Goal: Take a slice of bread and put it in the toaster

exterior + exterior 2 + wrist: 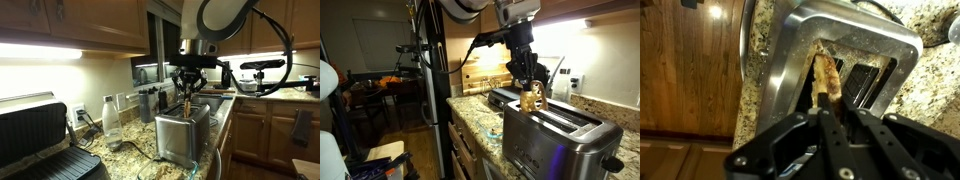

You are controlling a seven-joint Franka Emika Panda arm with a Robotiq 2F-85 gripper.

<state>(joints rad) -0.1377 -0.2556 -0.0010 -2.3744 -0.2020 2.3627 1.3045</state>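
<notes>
Gripper (530,86) clamped on slice of bread (826,80), held on edge, vertical, to match the toaster (182,138) slot. Lower edge at the slot mouth; looks not yet released.

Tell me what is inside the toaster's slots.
The slice of bread, held upright by the gripper, dips its lower end into one slot of the toaster. The neighbouring slot looks dark and empty. Slot bottoms are hidden in shadow.
</notes>
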